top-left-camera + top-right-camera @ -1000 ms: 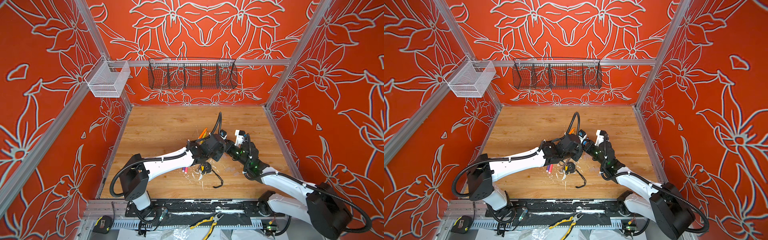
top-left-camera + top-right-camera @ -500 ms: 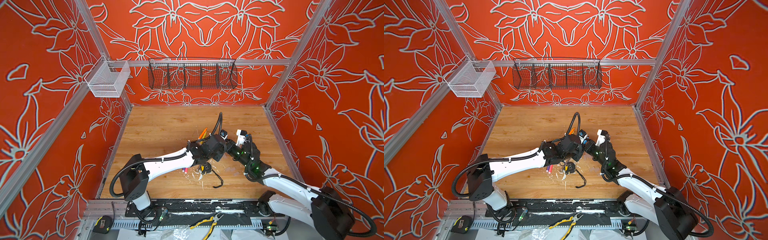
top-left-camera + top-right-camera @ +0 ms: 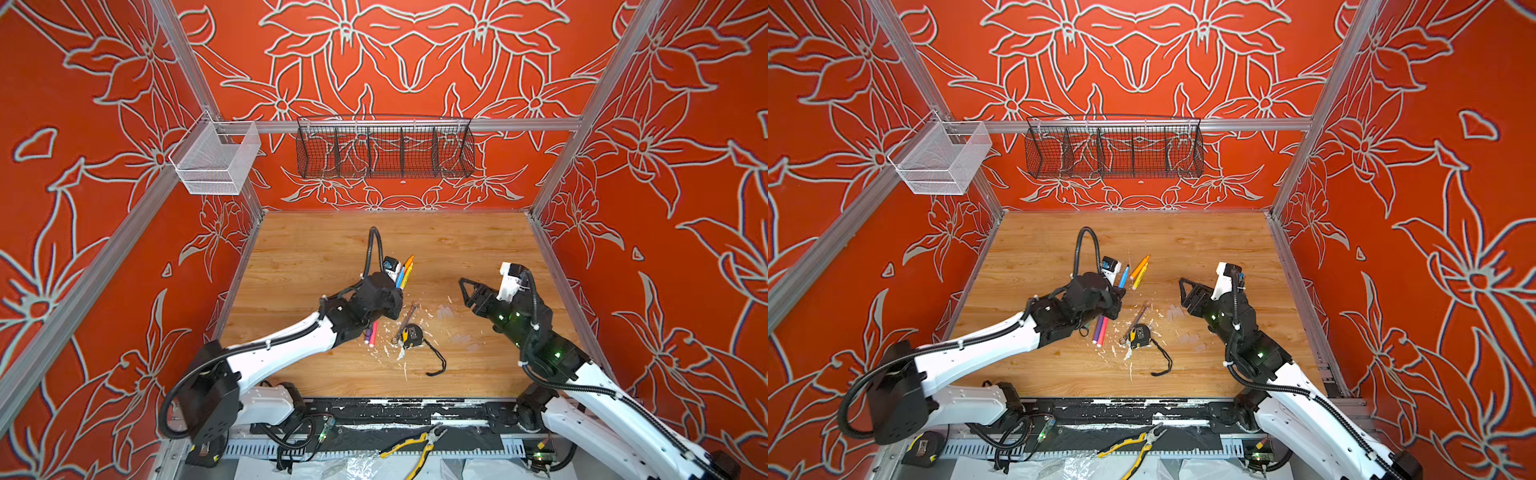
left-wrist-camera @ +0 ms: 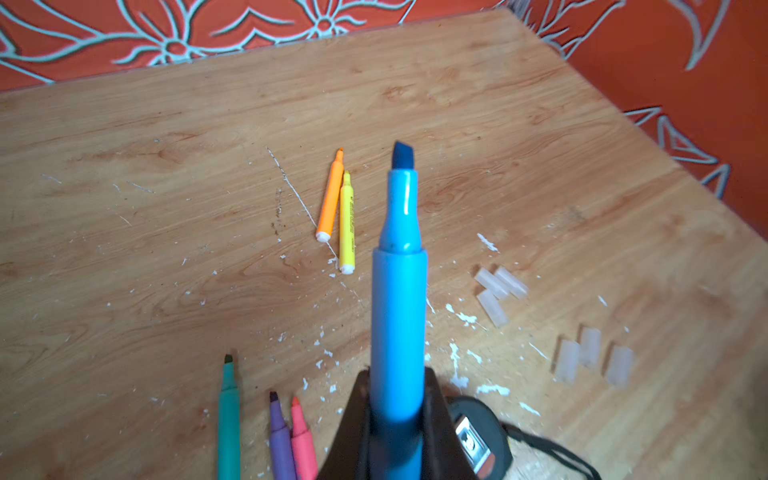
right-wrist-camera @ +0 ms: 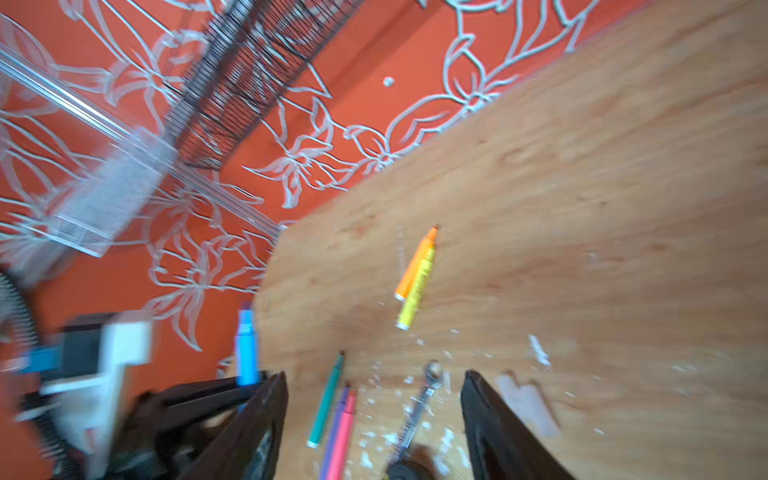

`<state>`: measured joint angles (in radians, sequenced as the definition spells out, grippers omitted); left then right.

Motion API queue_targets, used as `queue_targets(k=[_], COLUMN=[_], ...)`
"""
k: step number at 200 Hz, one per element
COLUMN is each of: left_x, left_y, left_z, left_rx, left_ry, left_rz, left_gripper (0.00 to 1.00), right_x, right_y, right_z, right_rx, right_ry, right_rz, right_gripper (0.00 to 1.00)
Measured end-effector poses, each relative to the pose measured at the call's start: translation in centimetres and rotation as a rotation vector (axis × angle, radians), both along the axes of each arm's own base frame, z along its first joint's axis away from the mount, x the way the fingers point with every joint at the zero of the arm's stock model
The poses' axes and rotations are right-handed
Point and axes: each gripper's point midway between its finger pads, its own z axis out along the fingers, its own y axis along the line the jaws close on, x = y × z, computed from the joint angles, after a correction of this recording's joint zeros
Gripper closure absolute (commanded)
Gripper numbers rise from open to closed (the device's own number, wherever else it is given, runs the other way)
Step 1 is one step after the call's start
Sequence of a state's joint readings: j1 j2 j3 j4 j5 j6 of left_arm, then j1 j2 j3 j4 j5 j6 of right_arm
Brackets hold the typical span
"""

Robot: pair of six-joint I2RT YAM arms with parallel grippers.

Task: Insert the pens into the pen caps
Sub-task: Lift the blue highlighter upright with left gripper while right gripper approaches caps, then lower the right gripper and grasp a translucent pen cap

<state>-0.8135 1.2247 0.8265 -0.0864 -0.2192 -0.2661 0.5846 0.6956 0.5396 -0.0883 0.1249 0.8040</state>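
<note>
now, with the left gripper (image 4: 395, 415) clamped on the blue pen (image 4: 399, 299), its tip free above the table (image 4: 166, 124), the spread, empty right gripper (image 5: 374, 378) should lift one of the pen caps (image 4: 492, 286) lying right of the table's middle and meet that tip squarely.

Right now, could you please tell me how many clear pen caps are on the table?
6. Three pen caps lie bunched together, three more side by side nearer the front edge, all between the tape measure and the right tool. None seems hidden.
</note>
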Motion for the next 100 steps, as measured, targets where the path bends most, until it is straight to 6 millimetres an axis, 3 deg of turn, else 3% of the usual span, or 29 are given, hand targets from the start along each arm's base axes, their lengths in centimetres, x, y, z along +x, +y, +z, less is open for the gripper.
queue_targets(k=[23, 53, 77, 100], left_x=[-2.4, -4.4, -4.6, -4.4], left_y=[1.0, 2.4, 2.6, 1.5], left_z=[0.6, 2.9, 5.7, 9.4], left_rx=[-0.065, -0.13, -0.151, -0.182], left_ry=[-0.018, -0.075, -0.117, -0.162], left_rz=[-0.054, -0.088, -0.094, -0.138], left_gripper=[1.0, 1.0, 1.0, 1.0], right_x=[0.3, 1.1, 1.1, 0.6], right_y=[0.4, 2.7, 4.2, 4.3], right_z=[-4.4, -9.3, -10.6, -11.3], right_rx=[-0.112, -0.268, -0.351, -0.396], right_ry=[0.158, 0.41, 0.499, 0.533], right_rz=[0.013, 0.069, 0.105, 0.126], right_gripper=[0.43, 0.51, 0.5, 0.51])
